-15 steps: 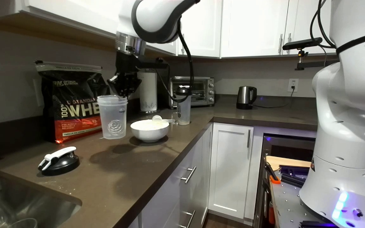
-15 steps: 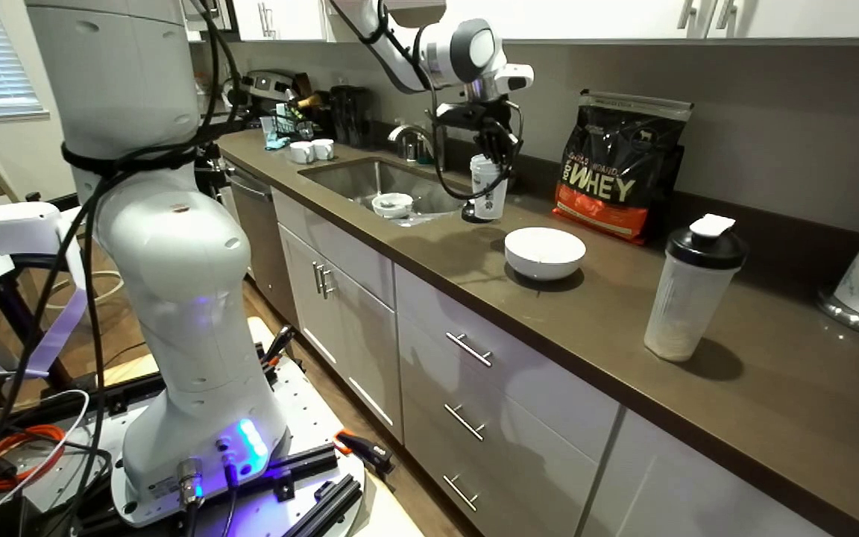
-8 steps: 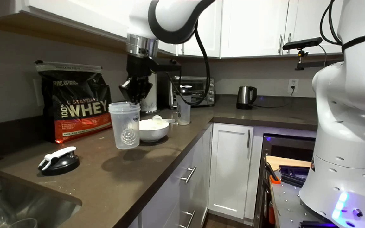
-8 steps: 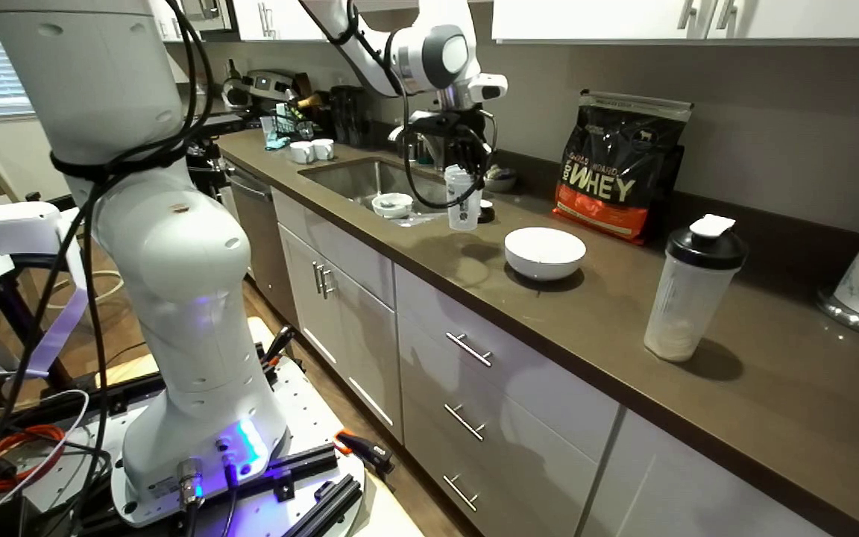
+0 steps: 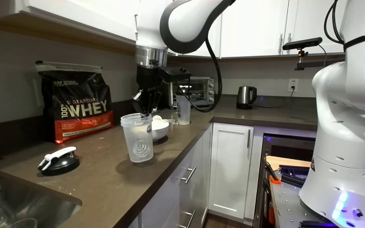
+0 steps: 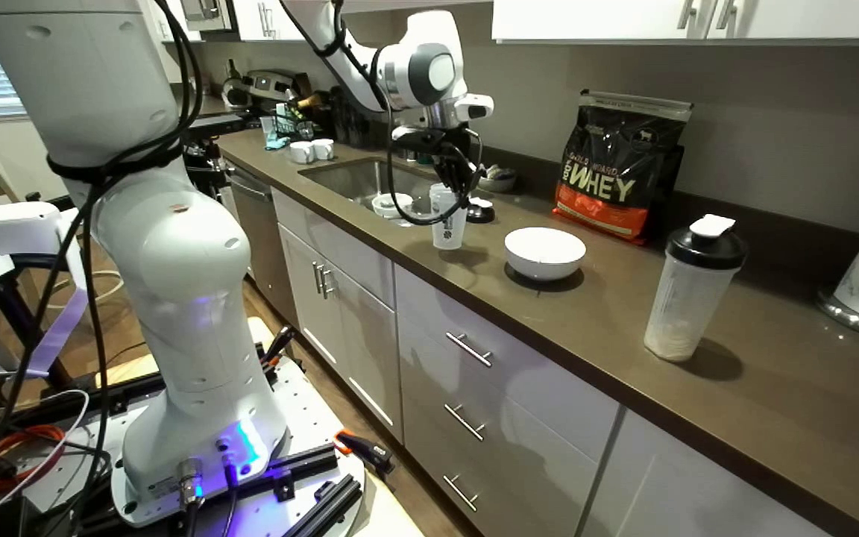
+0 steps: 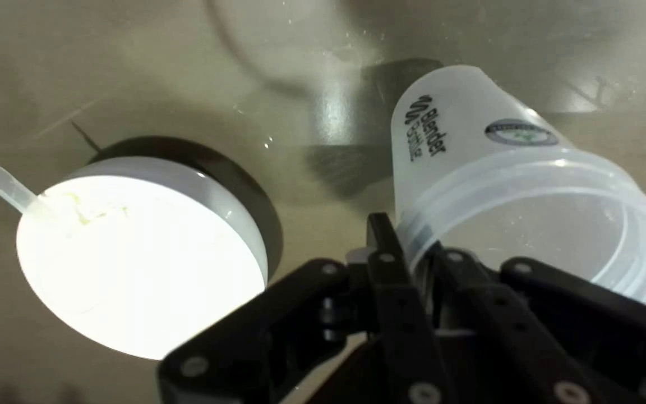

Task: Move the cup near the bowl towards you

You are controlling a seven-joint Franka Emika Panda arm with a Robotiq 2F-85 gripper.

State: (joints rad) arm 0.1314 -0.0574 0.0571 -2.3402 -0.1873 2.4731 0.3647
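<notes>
The cup, a clear frosted tapered tumbler, shows in both exterior views (image 5: 139,144) (image 6: 447,233) and in the wrist view (image 7: 463,120). My gripper (image 5: 146,114) is shut on its rim, one finger inside and one outside, as the wrist view (image 7: 409,247) shows. The cup hangs slightly tilted, its base at or just above the counter; I cannot tell if it touches. The white bowl (image 6: 545,257) stands beside it, apart from it, with pale powder and a scoop (image 5: 157,117) in it. In an exterior view the cup partly hides the bowl (image 5: 161,132).
A black whey bag (image 5: 81,104) stands by the wall. A black lid with a white flap (image 5: 60,163) lies near the sink (image 6: 325,173). A lidded shaker bottle (image 6: 694,298) stands beyond the bowl. The counter's front edge (image 5: 166,173) runs close to the cup.
My gripper has carried the cup away from the wall and bag, toward the counter's front edge, and lowered it. The bowl, lid and bag have not moved.
</notes>
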